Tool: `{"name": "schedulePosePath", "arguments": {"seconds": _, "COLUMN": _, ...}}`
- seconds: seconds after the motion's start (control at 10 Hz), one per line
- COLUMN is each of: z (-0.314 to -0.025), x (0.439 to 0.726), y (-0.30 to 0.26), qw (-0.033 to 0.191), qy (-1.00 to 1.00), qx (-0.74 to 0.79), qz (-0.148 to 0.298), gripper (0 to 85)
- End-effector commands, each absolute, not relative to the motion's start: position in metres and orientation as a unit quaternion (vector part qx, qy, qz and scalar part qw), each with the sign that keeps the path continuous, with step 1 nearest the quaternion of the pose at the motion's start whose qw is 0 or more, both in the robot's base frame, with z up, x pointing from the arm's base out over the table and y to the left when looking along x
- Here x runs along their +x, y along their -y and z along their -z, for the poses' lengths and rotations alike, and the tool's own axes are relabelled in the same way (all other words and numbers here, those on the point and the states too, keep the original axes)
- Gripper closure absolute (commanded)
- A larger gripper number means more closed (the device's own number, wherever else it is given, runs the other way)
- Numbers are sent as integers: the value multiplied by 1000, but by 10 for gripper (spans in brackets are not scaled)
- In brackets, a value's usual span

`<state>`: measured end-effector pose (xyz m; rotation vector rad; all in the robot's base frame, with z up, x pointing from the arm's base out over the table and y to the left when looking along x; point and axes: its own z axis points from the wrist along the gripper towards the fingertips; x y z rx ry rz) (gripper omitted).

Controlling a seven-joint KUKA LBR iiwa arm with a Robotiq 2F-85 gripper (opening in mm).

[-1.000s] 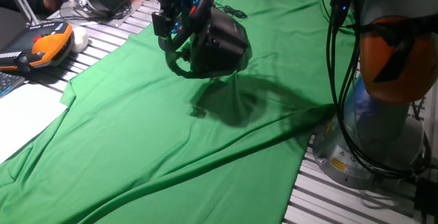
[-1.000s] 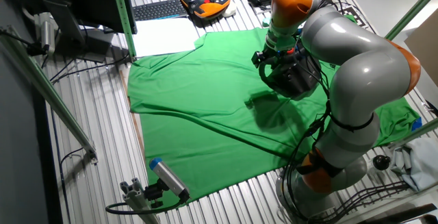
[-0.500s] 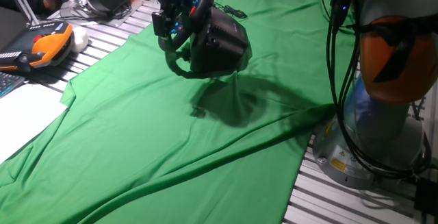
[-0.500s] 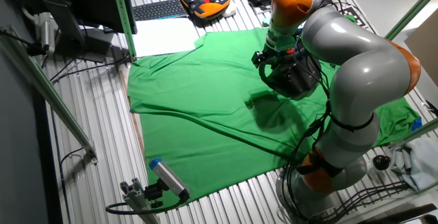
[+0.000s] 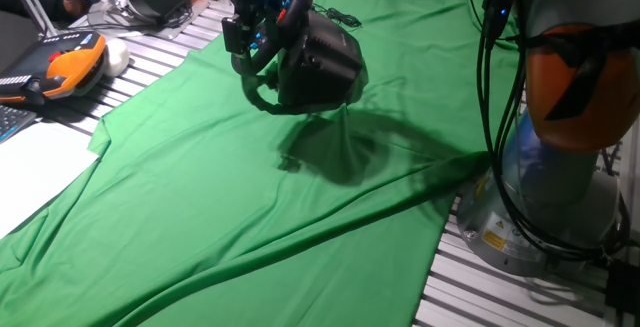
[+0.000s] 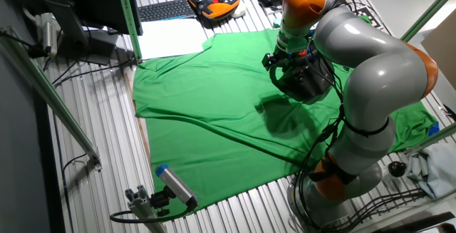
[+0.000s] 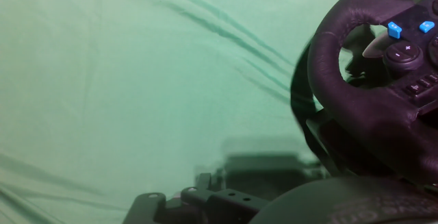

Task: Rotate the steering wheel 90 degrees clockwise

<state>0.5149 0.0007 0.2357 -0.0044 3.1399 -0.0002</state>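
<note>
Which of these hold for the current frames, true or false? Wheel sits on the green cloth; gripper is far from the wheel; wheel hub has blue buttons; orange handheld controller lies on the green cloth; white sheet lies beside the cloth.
1. The steering wheel sits on the green cloth. False: it is up in the air above the cloth.
2. The gripper is far from the wheel. False: it is right at the wheel's rim.
3. The hub has blue buttons. True.
4. The orange controller lies on the green cloth. False: it lies on the slatted table, off the cloth.
5. A white sheet lies beside the cloth. True.
</note>
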Motion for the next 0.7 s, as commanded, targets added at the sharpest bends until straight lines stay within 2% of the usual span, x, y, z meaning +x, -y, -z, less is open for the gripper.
{"name": "schedulePosePath", "arguments": {"seconds": 0.0, "z": -236, "x": 515, "y": -1, "qw": -95, "qy": -993, "qx": 12, "qz": 70, "gripper": 850}}
{"name": "schedulePosePath", "arguments": {"seconds": 0.6, "z": -236, "x": 515, "y": -1, "qw": -96, "qy": -993, "qx": 1, "qz": 68, "gripper": 850}}
